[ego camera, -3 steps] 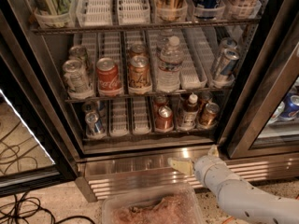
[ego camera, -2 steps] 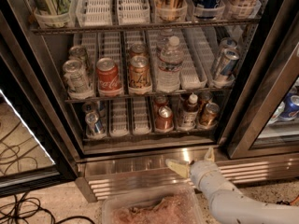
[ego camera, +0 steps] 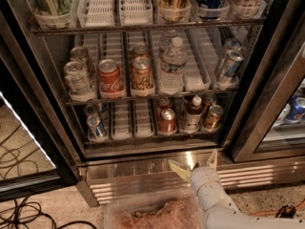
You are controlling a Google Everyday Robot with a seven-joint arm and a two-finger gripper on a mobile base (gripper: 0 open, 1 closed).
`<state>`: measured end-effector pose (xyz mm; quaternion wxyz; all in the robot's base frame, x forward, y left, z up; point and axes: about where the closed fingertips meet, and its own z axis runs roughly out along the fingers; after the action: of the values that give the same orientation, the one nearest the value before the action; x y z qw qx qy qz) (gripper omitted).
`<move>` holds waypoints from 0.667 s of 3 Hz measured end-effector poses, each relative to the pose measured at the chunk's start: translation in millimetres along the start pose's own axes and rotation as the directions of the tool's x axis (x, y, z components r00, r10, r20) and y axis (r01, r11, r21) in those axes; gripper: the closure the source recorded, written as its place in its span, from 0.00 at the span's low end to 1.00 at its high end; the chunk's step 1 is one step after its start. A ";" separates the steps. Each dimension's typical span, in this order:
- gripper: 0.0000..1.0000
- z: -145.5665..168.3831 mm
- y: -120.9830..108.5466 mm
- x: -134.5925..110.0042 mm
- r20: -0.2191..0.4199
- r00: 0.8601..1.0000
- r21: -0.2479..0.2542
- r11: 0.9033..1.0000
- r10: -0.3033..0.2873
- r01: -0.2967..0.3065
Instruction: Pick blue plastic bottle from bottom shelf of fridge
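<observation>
The fridge (ego camera: 267,104) stands open in front of me. On its bottom shelf (ego camera: 152,137) the blue plastic bottle (ego camera: 193,114) stands upright, with a white cap, dark neck and pale label. A copper can (ego camera: 167,119) is to its left and another can (ego camera: 212,117) to its right. My gripper (ego camera: 195,162) is open, its pale fingers spread, low in front of the steel base grille (ego camera: 143,173). It sits just below the shelf's front edge, under the bottle, and holds nothing.
The middle shelf holds a red cola can (ego camera: 109,78), other cans and a clear water bottle (ego camera: 172,66). A silver can (ego camera: 96,125) stands at the bottom shelf's left. A clear plastic bin (ego camera: 152,213) lies on the floor by my arm. Cables (ego camera: 24,213) lie at the lower left.
My arm and gripper have shifted slightly left and down. The bottle and cans have not moved.
</observation>
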<state>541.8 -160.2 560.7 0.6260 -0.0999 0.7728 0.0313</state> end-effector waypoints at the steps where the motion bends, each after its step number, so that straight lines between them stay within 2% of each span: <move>1: 0.00 -1.8 -2.3 -7.7 0.095 0.995 0.049 0.998 -0.032 0.028; 2: 0.00 0.1 -2.5 -16.6 0.153 0.987 0.070 0.997 -0.048 0.038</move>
<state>545.6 -160.7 577.0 0.6874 -0.0929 0.7203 -0.0005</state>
